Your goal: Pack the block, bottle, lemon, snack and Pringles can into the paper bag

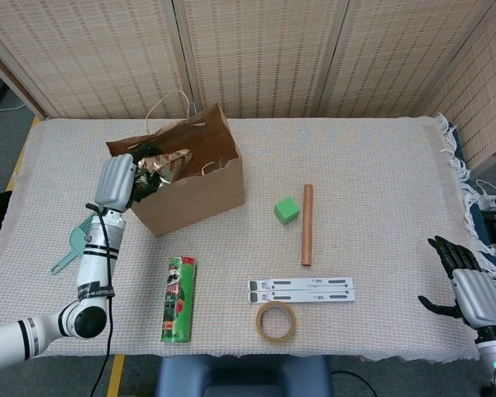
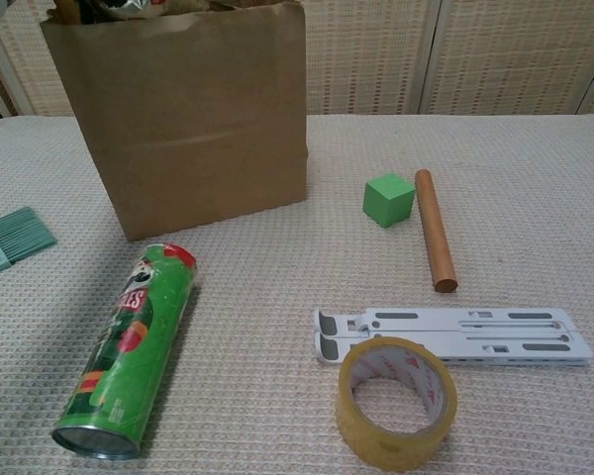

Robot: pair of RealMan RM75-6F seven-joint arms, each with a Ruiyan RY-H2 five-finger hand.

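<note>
One item is going in at this moment: the left hand [image 1: 118, 184] releases the crinkly gold snack packet [image 1: 164, 162] over the open mouth of the brown paper bag [image 1: 200, 186], its fingers opening at the packet's near end, and the packet sits tilted with most of its length already inside the rim. In the chest view only a sliver of the foil shows above the bag's top edge. The step in hand, as I judge it, is dropping the snack; the fingers are already opening so the packet falls clear, and the next move calls for lifting the hand out without dragging the bag's thin wall or its twine handles along. The right hand [image 1: 467, 285] rests far off from the bag, at the table's right edge, fingers spread and holding nothing. The green Pringles can [image 2: 129, 348] lies on its side in front of the bag, metal base toward the camera; part of the logo, "GLES", can be read on it, with the rest of its print too small to read. The green block [image 2: 388, 199] sits to the right of the bag, just beside a brown wooden rod [image 2: 435, 230]. No bottle or lemon shows on the table; whether they lie inside the bag cannot be told. The packet's red marks are not legible.
</note>
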